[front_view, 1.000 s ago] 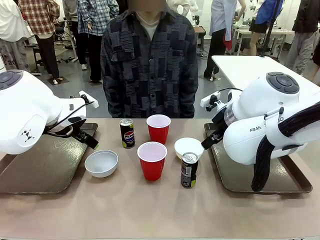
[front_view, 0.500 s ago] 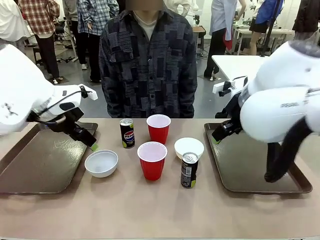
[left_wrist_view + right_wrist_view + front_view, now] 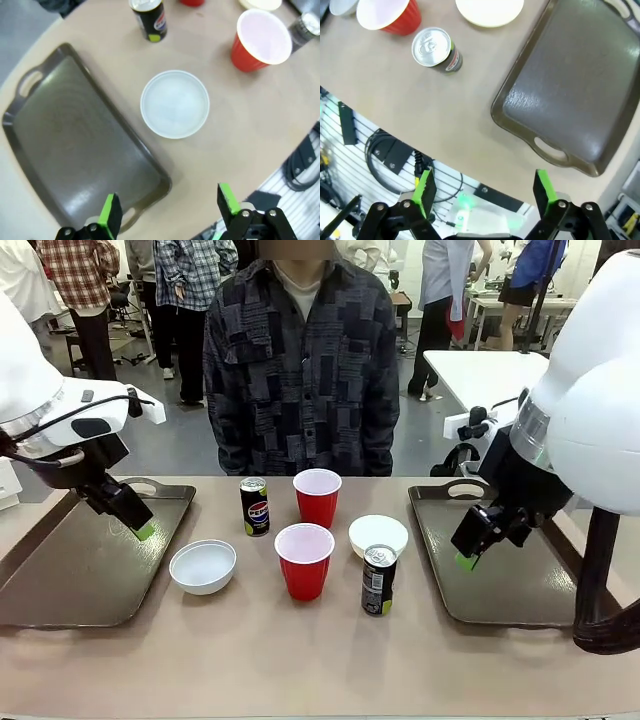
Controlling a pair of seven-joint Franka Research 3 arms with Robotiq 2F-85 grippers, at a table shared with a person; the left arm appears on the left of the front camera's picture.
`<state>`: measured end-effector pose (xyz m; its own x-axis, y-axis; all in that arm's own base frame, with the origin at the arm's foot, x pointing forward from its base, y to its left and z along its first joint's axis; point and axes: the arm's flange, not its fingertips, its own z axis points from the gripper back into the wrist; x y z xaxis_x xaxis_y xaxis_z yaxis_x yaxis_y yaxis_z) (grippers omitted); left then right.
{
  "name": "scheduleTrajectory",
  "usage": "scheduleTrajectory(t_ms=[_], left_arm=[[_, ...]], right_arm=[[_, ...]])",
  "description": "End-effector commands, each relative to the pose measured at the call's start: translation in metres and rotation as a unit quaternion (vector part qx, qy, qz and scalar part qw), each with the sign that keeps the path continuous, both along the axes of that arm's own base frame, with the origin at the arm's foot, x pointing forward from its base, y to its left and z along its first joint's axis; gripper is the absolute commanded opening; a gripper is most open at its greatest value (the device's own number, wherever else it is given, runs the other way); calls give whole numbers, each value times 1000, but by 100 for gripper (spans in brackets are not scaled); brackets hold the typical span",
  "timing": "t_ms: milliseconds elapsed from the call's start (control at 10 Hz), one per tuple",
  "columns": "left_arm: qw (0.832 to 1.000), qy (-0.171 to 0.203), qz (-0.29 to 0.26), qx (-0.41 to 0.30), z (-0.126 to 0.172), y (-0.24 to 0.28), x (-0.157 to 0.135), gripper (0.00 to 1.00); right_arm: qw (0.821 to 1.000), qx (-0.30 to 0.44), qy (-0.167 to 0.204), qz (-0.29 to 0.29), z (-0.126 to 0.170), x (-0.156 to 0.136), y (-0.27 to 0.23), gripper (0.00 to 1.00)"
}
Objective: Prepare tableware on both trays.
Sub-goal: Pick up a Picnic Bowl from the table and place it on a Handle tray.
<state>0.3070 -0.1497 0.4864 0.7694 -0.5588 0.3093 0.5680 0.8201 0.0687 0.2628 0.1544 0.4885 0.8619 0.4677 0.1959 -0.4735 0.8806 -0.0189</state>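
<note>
Front view: left gripper (image 3: 141,527) raised by left tray (image 3: 60,585), jaws spread, nothing held; right gripper (image 3: 467,559) likewise by right tray (image 3: 520,592). On tabletop (image 3: 300,665) between trays, all upright: left bowl (image 3: 203,566), Pepsi can (image 3: 254,507), far red cup (image 3: 317,498), near red cup (image 3: 304,562), right bowl (image 3: 378,533), dark can (image 3: 378,582).

Far cup (image 3: 192,2), far bowl (image 3: 261,4) — mostly beyond the top edge
</note>
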Motion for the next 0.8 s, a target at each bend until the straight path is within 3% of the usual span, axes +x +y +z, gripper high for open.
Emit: scheduleTrajectory(t_ms=[0,100,200,300,400,600,700], left_arm=[[999,24,-24,-24,-10,0,4,100],[1000,0,0,0,0,0,0,100],[996,30,25,-77,2,12,14,100],[984,63,5,-169,11,34,18,100],[964,93,-3,-249,21,67,14,100],[923,99,16,-372,29,143,13,100],[901,100,42,-420,28,179,11,100]], right_arm=[[1000,8,-19,-4,3,8,-2,100],[1000,8,-19,-4,3,8,-2,100],[1000,2,-5,-2,1,2,-1,100],[999,40,2,-24,4,6,-25,100],[992,109,8,-64,11,5,-71,100],[965,222,4,-137,16,-7,-156,100],[943,284,12,-171,13,-17,-195,100]])
